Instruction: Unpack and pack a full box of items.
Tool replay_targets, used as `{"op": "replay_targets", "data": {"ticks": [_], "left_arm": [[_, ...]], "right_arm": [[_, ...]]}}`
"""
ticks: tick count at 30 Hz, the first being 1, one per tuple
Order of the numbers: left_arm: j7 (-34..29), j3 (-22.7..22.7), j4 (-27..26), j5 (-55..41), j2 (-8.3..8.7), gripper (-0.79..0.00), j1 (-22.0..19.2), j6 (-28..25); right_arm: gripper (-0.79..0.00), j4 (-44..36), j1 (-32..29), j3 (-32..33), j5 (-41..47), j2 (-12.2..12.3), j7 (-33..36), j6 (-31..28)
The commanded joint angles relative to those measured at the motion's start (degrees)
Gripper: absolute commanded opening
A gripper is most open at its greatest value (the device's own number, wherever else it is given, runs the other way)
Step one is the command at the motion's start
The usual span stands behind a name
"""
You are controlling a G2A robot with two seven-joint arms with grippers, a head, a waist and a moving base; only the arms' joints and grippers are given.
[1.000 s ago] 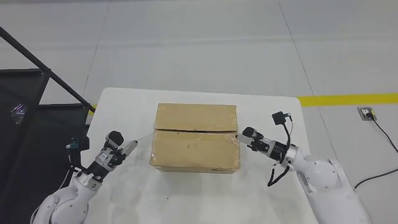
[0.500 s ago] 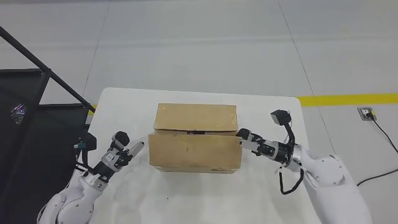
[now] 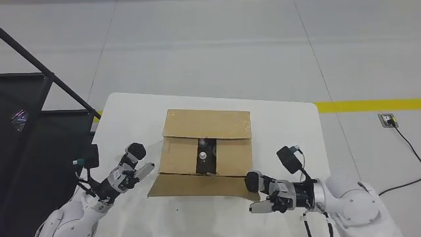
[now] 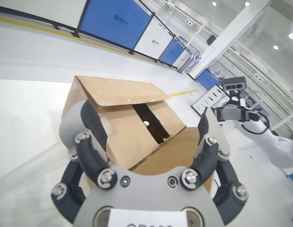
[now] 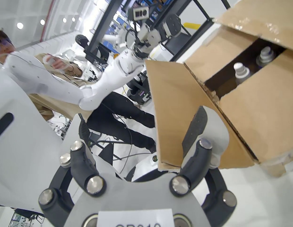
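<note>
A cardboard box point(image 3: 233, 158) stands in the middle of the white table point(image 3: 289, 125). Its far flap point(image 3: 207, 124) lies over the top. The near flap point(image 3: 197, 185) hangs folded out toward me. Between the two inner flaps a dark gap shows two bottle caps point(image 3: 203, 151), also seen as bottle tops point(image 5: 241, 70). My left gripper point(image 3: 140, 166) sits open at the box's near left corner, the box point(image 4: 127, 128) framed between its fingers point(image 4: 93, 121). My right gripper point(image 3: 254, 194) is open at the near flap's right end, with the flap point(image 5: 170, 109) between its fingers point(image 5: 198, 124).
A black frame and dark cloth point(image 3: 39, 105) stand off the table's left side. Bare table lies to the right of the box and behind it. A yellow floor line point(image 3: 368, 105) runs beyond the right edge.
The near flap has swung up and out toward me, uncovering the bottles. My right gripper moved from the box's right edge to the near right; the left gripper came closer to the box.
</note>
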Motion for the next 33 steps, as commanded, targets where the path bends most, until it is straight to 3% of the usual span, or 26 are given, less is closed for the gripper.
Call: {"op": "replay_targets", "data": {"ticks": [1, 6, 11, 19, 21, 33], "left_arm": [[-3.7, 0.4, -0.2, -2.0, 0.39, 0.0, 0.3, -2.5], [-12.6, 1.7, 0.5, -3.7, 1.42, 0.0, 0.3, -5.7], [-19.7, 3.8, 2.1, -6.1, 2.36, 0.0, -0.2, -7.7], [-29.9, 5.8, 3.0, -11.1, 4.24, 0.0, -1.5, -9.0], [-30.3, 6.2, 2.9, -11.1, 4.81, 0.0, -1.6, -8.6], [-30.2, 6.1, 2.8, -11.1, 5.02, 0.0, -1.6, -8.7]], "right_arm": [[0.0, 0.5, -0.4, -0.8, -3.2, 0.4, 0.0, 0.1], [0.0, 2.4, 0.4, -4.0, -7.6, 0.4, -2.1, 2.3], [0.0, 3.4, 1.2, -4.9, -7.3, 0.0, -9.4, 5.7], [0.0, 2.8, 3.3, -4.0, 3.0, -0.8, -21.2, 20.4], [0.0, 3.7, 4.1, -3.9, 6.0, -0.9, -22.1, 25.7], [0.0, 3.7, 4.1, -3.9, 6.0, -0.9, -22.1, 25.7]]}}
